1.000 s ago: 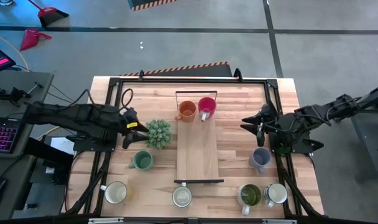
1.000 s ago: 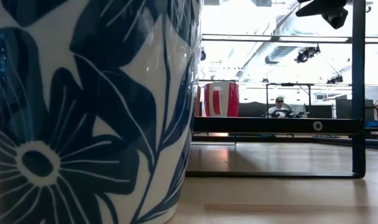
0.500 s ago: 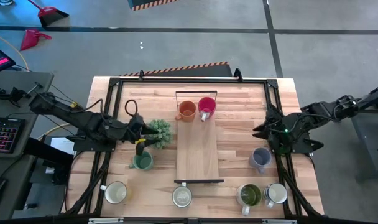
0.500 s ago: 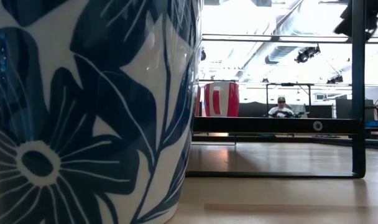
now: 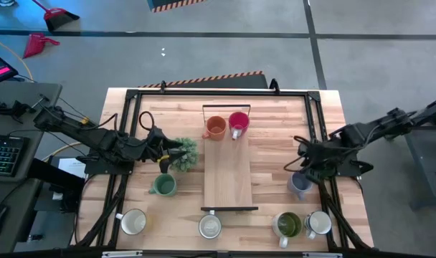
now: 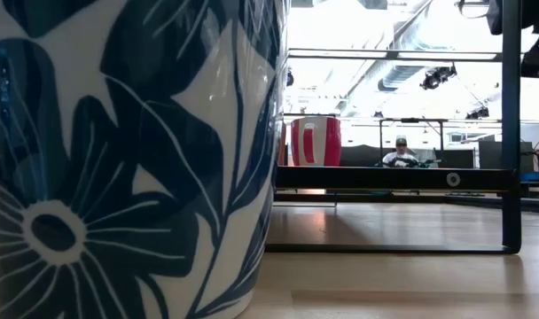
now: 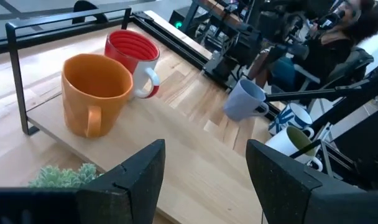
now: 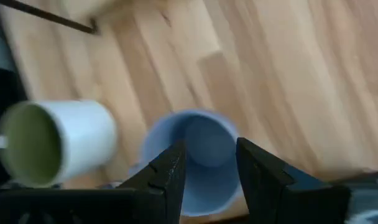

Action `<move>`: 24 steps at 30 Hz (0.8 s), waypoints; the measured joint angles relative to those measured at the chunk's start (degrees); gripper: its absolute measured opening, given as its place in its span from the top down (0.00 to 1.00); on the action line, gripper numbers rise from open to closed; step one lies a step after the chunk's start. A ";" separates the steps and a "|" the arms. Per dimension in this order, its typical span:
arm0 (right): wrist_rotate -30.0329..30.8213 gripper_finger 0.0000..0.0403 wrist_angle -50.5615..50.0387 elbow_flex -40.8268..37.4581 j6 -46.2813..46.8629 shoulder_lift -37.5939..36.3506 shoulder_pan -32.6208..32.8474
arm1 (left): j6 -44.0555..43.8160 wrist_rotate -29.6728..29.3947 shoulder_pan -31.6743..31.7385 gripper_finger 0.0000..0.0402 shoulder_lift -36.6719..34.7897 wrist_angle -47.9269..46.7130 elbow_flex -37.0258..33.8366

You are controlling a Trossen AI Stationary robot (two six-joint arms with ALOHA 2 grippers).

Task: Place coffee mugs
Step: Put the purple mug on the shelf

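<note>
Mugs stand in two groups on the worktop [image 5: 268,154]. An orange mug [image 5: 215,127] and a pink-red mug [image 5: 238,122] sit side by side, touching or nearly so, at the far end of a wooden tray [image 5: 227,179] in the worktop's middle; by the task, the rest of the tray is presumably kept free for more mugs. Six mugs are off the tray: a teal-green mug [image 5: 163,185] toward the left edge, a cream mug [image 5: 133,221] near the front left corner, a white mug [image 5: 210,226] at the front edge, an olive-green mug [image 5: 287,224] and a white mug [image 5: 318,223] near the front right corner, and a lavender-blue mug [image 5: 300,183] toward the right edge. All visible interiors appear empty.

The right gripper [image 8: 204,163] hangs directly over the lavender-blue mug's open mouth, fingers spread apart and nothing between them, an alignment suited to descending onto the rim. The left gripper [image 7: 201,174], fingers likewise apart and empty, is beside the potted plant [image 5: 182,153] near the left edge, pointing toward the tray.
</note>
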 joint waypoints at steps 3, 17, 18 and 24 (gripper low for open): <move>0.30 0.70 -1.32 0.00 -2.42 3.49 0.00 | 0.04 0.00 0.00 0.47 0.30 0.04 0.01; 0.83 0.70 0.48 0.00 -9.97 15.23 0.00 | 0.66 0.00 0.00 0.47 0.79 -0.42 0.03; 0.95 0.70 0.86 0.00 -10.13 15.93 0.00 | 0.69 0.07 0.00 0.47 0.79 -0.46 0.03; 1.60 0.70 4.22 0.01 -11.79 19.73 1.12 | 1.19 0.21 0.00 0.47 0.79 -0.49 0.03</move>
